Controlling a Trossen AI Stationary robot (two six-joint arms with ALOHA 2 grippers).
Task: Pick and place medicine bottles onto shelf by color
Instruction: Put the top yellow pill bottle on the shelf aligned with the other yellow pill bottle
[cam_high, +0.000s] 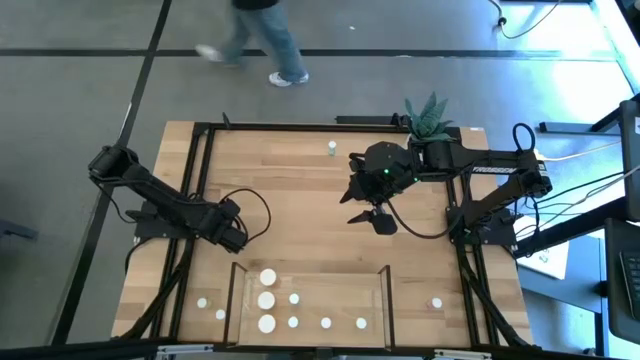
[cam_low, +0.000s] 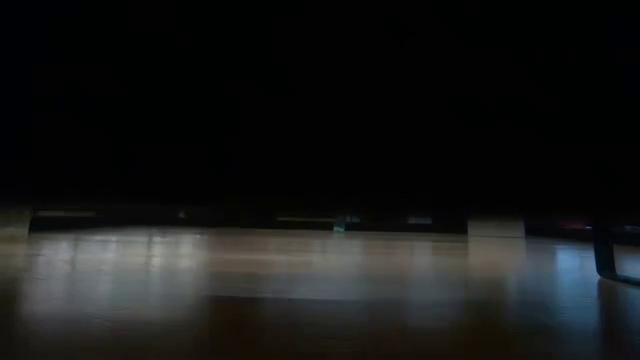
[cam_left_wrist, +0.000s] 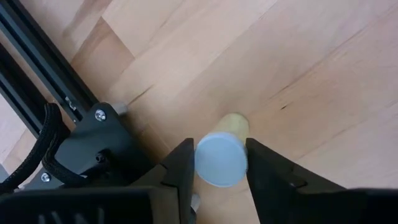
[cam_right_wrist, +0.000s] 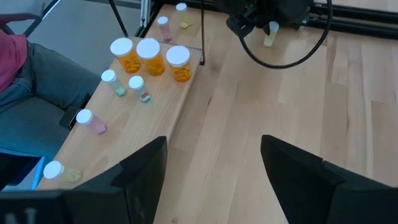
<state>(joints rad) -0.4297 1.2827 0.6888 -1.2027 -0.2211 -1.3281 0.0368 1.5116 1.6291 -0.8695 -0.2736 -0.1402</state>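
A small medicine bottle (cam_left_wrist: 221, 159) with a white cap and a pale yellowish body stands on the table between the fingers of my left gripper (cam_left_wrist: 219, 180), left of the table's middle (cam_high: 236, 228). The right wrist view shows the same bottle (cam_right_wrist: 272, 32) under that gripper. My right gripper (cam_right_wrist: 214, 180) hangs open above the table's middle (cam_high: 375, 216), holding nothing. The shelf (cam_high: 335, 296) lies at the near edge. On it stand three wide amber bottles (cam_right_wrist: 149, 57) and several small ones (cam_high: 326, 323). My left gripper pinches the bottle's white cap (cam_left_wrist: 205, 163) between its two fingers, one on each side. The fingers come steeply from above. The bottle's yellowish body (cam_left_wrist: 235, 124) reaches down to the tabletop.
Two loose small bottles (cam_high: 203, 301) stand left of the shelf, one (cam_high: 437, 302) right of it and one (cam_high: 331, 150) near the far edge. A potted plant (cam_high: 430, 118) stands at the far right. A person (cam_right_wrist: 25, 74) sits by the near edge.
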